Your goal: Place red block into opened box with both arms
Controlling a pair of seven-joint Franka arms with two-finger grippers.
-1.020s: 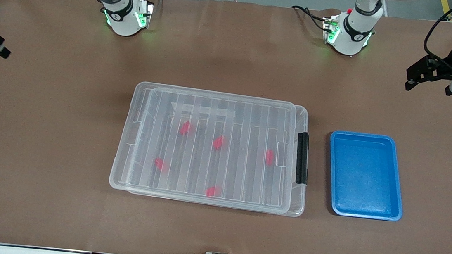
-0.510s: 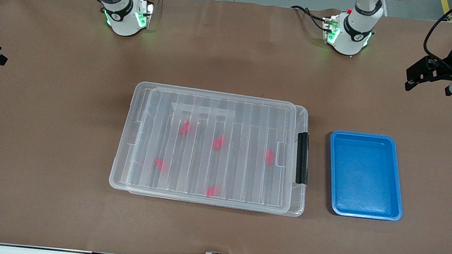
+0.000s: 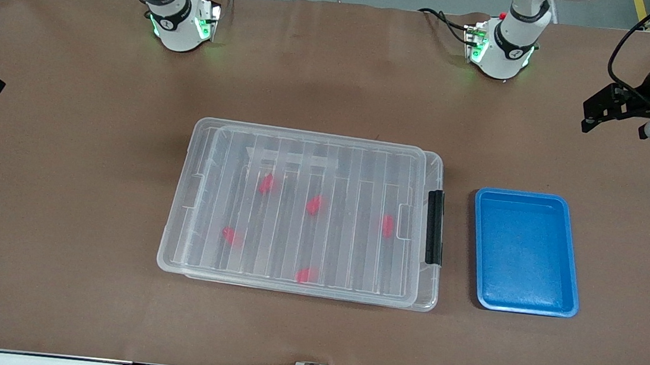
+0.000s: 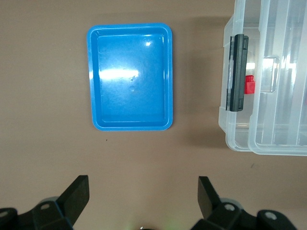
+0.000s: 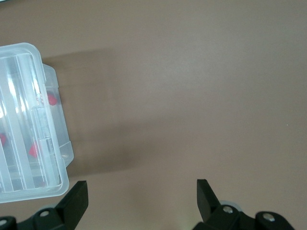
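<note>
Resting closed on the counter (image 3: 61,193), the box (image 3: 304,213) is seen with its ribbed clear lid (image 3: 303,162) still seated and its black latch (image 3: 434,227) at the short end toward the left arm's end of the counter. Five red blocks are visible through the lid, all already inside; the red block (image 3: 387,225) lying just beside the latch is taken here as the one meant, though which of the five is meant cannot be told for certain. Beside the latch end, well apart from the box, a blue tray (image 3: 526,252) is found, holding nothing.

The left tool (image 4: 143,191) is held up over bare counter at the left arm's end, released, its jaws spread wide with nothing between them. The right tool (image 5: 142,192) is held likewise over bare counter at the right arm's end, released and unloaded. Neither touches anything.

The relation that matters is judged to be the latch. The box's long axis runs along the counter from one arm's end to the other, so each short end faces one arm. The latch end faces the left tool, which is the nearer of the two to it, with the tray lying between. The unlatched short end faces the right tool. It is judged that the lid must be freed at the latch by the left arm while the box is steadied from the right arm's end; no opening has yet been begun.
</note>
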